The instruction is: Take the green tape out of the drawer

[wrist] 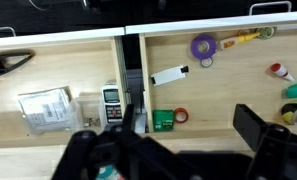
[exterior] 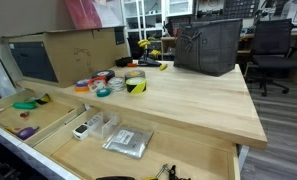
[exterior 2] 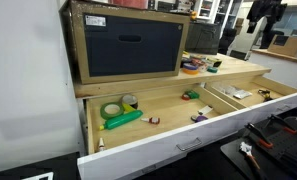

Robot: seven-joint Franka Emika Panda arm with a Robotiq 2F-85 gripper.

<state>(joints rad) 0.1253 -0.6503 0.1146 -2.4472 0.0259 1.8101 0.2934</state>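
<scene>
Green turns up on several things here, and that is the main hazard. The hand [wrist: 173, 150] hangs released over the drawer [exterior 2: 148, 150], fingers [wrist: 258, 140] spread wide and gripping nothing. Almost directly under it sits a small green box [wrist: 164, 120], an easy wrong pick.

The green tape [exterior 2: 112, 109] lies flat in the end compartment. That is well off to the side of the hand, and the wrist view does not reach it. Crowded just beside the tape are a flat bright-green object [exterior 2: 123, 119] and a second roll [exterior 2: 130, 101], which I take to be the yellow-black one.

Descending off-centre could close on a neighbour or nudge the tape against the drawer wall. A finger could also snag the wooden divider [wrist: 121, 70] while crossing over. The tape lies flat, so a shallow pinch could slip off its rim.
</scene>
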